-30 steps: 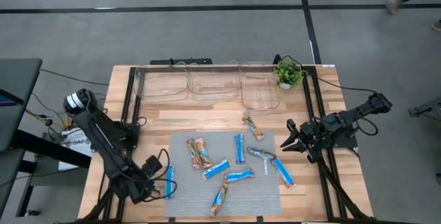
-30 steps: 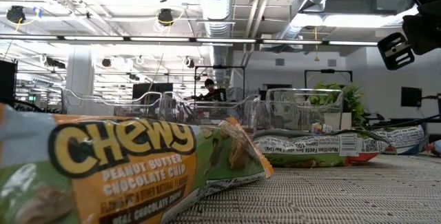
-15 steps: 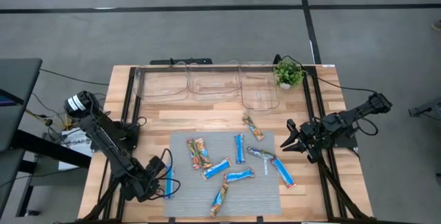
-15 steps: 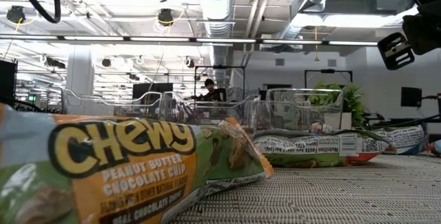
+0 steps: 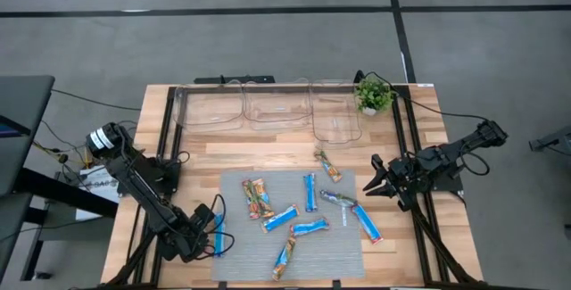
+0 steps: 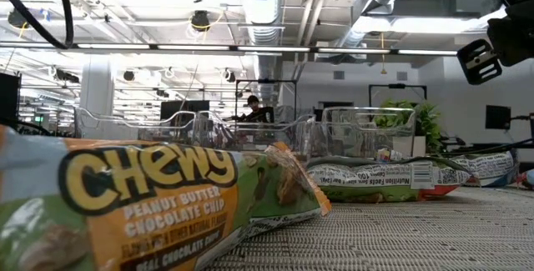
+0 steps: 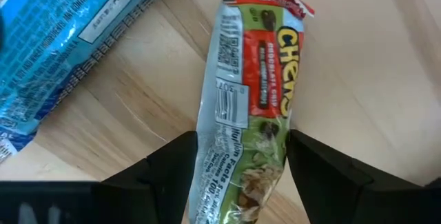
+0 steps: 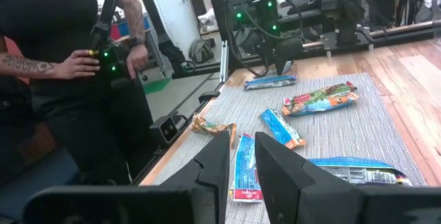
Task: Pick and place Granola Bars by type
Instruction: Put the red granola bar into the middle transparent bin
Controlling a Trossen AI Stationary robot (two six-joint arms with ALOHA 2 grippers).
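Observation:
Several granola bars lie on the grey mat [image 5: 290, 245]: blue ones [image 5: 309, 192], orange-brown ones [image 5: 259, 198] and a silvery-green one [image 5: 339, 199]. One more bar [image 5: 327, 165] rests on bare wood. My left gripper [image 5: 209, 234] is low at the mat's left edge, beside a blue bar [image 5: 219, 234]. In its wrist view it is part open around a silvery-green bar [image 7: 251, 107], with the blue bar [image 7: 62, 38] alongside. My right gripper [image 5: 371, 181] hangs nearly shut over the mat's right edge, touching nothing [image 8: 242, 172]. My left gripper straddles the silvery-green bar at its end nearest the wrist [image 7: 241, 182], one finger [image 7: 172, 176] by each long edge, so the fingers lie across it. The rest of the bar stretches out over bare wood.
Three clear bins [image 5: 277, 107] stand in a row at the far edge, with a small potted plant [image 5: 372, 94] to their right. A Chewy bar [image 6: 150, 196] lies right in front of the low camera. A person [image 8: 62, 79] stands beyond the table's near edge.
My left arm has crept toward the table's right, bringing its gripper closer to the blue bar at the mat's left edge. The bars on the mat have stayed put.

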